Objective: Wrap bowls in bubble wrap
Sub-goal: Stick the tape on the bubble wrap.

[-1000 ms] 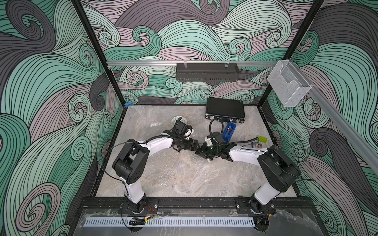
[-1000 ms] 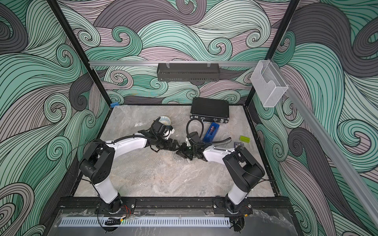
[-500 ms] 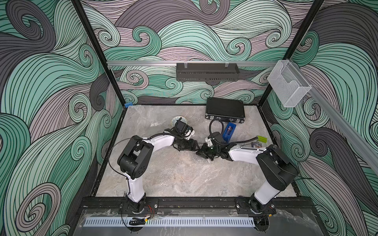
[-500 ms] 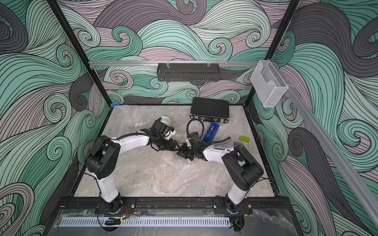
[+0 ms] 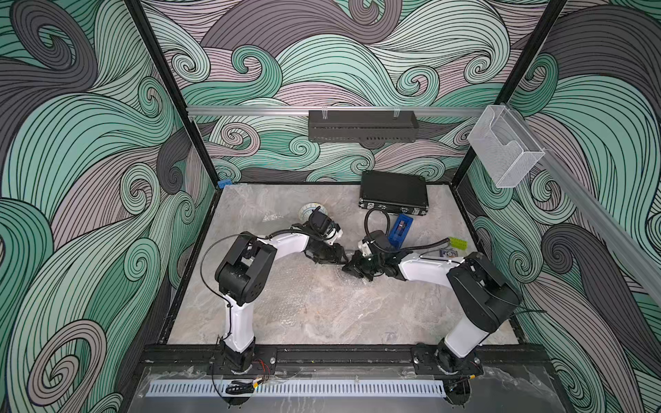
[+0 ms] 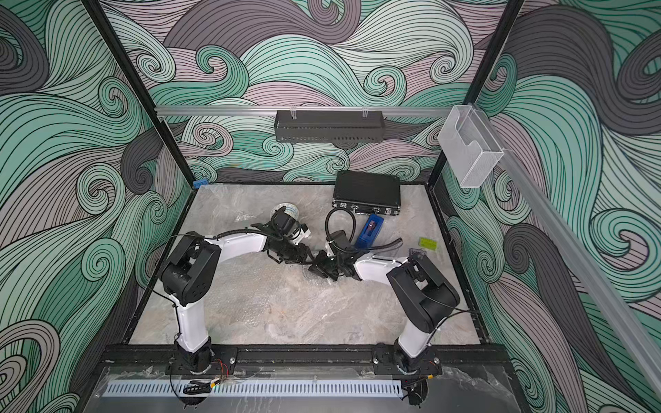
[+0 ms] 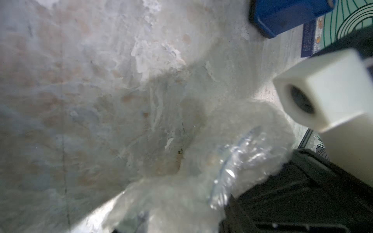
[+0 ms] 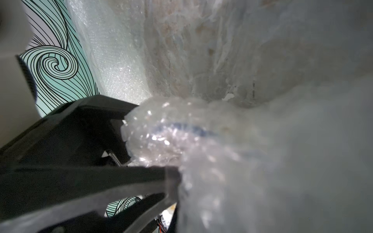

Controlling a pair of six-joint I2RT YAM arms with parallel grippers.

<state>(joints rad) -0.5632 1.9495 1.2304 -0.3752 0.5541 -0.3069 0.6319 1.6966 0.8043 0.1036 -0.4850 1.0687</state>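
Though half open, left gripper touches bubble wrap.

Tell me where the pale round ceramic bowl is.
In both top views the bowl sits behind the left arm's wrist, left of the black hard case.

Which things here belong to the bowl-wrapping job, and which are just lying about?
Job:
- bubble wrap sheet spread on the table
- bowl bundled in wrap, mid-table
- second bowl, at the back

Lying about:
- black case
- blue box
- yellow-green block
- small card
- clear wall holder
- black wall tray
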